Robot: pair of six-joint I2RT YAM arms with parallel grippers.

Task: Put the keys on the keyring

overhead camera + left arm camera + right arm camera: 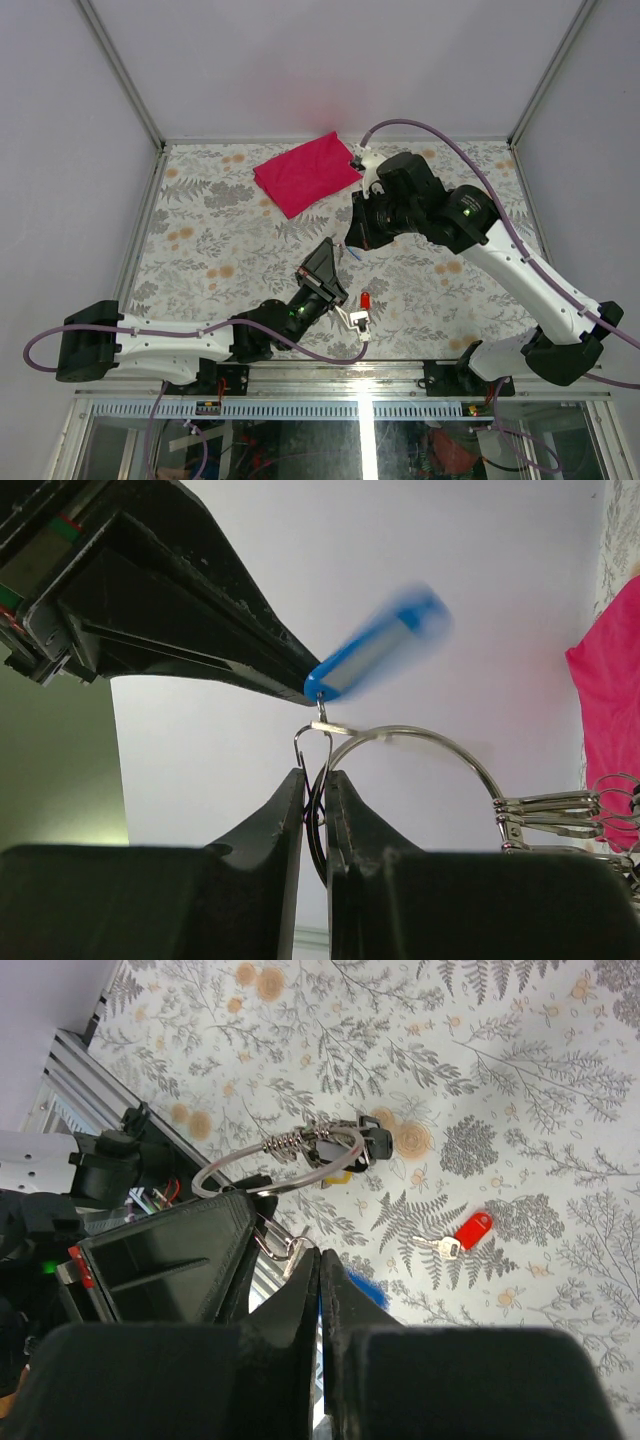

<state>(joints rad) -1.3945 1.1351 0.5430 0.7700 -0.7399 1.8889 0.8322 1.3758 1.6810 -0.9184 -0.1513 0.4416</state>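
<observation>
In the left wrist view my left gripper (316, 772) is shut on the thin wire of the keyring (430, 742), which it holds up off the table. The ring's bunch of keys (560, 815) hangs to the right. My right gripper (320, 1252) is shut on the blue key (375, 650), whose small loop sits right at the ring's end, just above the left fingertips. The blue head looks blurred. The red key (465, 1232) lies loose on the patterned table (200, 230), also visible from above (365, 300). Both grippers meet over the table's middle (338, 258).
A magenta folded cloth (305, 172) lies at the back of the table, behind the right arm. Pale walls enclose the table on three sides. A metal rail (350, 375) runs along the near edge by the arm bases.
</observation>
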